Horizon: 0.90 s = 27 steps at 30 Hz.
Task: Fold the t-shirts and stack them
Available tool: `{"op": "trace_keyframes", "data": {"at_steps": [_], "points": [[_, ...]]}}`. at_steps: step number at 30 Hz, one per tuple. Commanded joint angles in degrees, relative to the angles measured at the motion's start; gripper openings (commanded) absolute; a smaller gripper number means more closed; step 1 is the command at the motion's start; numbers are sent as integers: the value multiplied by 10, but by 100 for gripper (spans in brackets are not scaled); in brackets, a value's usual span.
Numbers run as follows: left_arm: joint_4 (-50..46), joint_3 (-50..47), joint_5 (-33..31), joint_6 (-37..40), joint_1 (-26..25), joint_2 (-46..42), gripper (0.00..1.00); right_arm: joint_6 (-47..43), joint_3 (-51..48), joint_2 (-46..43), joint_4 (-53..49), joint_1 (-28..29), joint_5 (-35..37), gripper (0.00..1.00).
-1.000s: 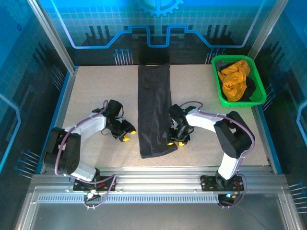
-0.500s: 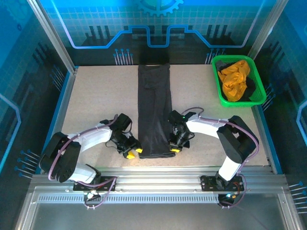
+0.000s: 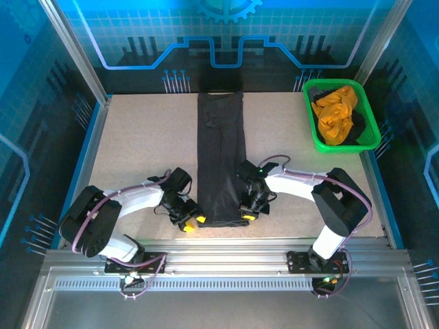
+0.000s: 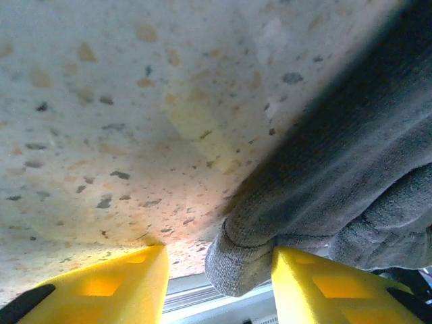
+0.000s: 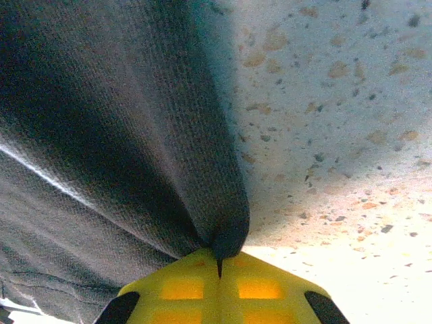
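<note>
You have the dark charcoal cloth t-shirt (image 3: 221, 157) lying as a narrow strip down the middle of the speckled table (image 3: 137, 144), right gripper (image 3: 247, 214) pinched shut on its near right corner, left gripper (image 3: 193, 223) parted astride the near left corner, evidently to lift both corners together for folding.

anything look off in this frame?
Nothing spilled or damaged. One mismatch: the right gripper is shut on one near corner of the black t-shirt, while the left gripper straddles the other near corner, jaws open. The orange t-shirt lies crumpled in the green basket.
</note>
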Motion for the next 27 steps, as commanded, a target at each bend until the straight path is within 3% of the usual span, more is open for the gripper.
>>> {"op": "trace_keyframes", "data": {"at_steps": [1,8,17,22,27], "points": [[38,8,-11,-16,-11,12,38,6,-4,-11,-34,9,-4,0],[67,8,-20,-23,-12,40,1,-6,-1,-14,-40,9,-12,0],[-84,81,-109,11,-29,-68,0,-26,36,-74,-85,-12,-22,0],[-46,115,-130,-15,-3,-110,0,-45,121,-64,-112,-56,-20,0],[4,171,-126,-16,43,-72,0,-73,225,-5,-128,-107,-22,0]]}}
